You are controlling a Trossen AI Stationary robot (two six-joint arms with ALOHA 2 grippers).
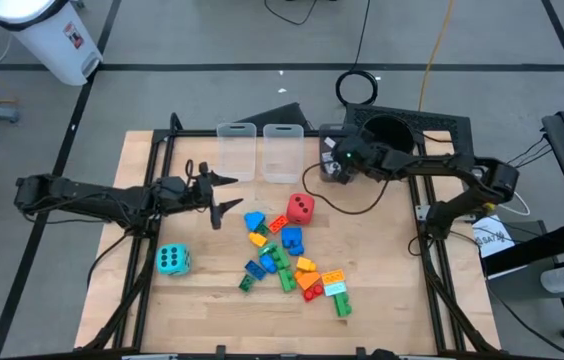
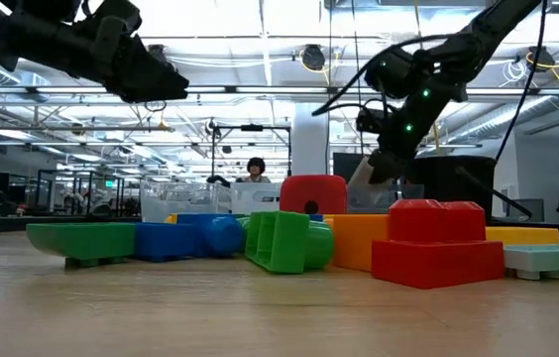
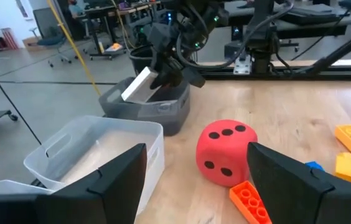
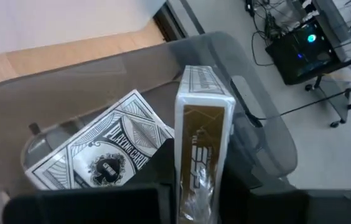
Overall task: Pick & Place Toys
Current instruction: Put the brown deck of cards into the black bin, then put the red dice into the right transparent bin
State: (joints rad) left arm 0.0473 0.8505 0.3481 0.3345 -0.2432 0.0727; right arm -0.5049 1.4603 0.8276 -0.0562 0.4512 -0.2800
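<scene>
Right wrist view puts me over the grey bin (image 4: 250, 118) at the table's far edge, and my right gripper (image 4: 194, 180) is opening around a card box (image 4: 201, 118), white and gold, standing on end between the fingers. Under it a second card box (image 4: 104, 155) lies flat in the bin, patterned face up. From above, my right gripper (image 1: 336, 163) sits just beside the two clear bins (image 1: 282, 150). My left gripper (image 1: 224, 192) hovers off the wood with its fingers (image 3: 116, 180) spread wide, nothing between them, looking at the red die (image 3: 225, 152) close ahead. Bricks (image 1: 287, 262) lie heaped mid-table by the red die (image 1: 301, 208), and the teal die (image 1: 172, 260) sits apart, nearer my left side.
</scene>
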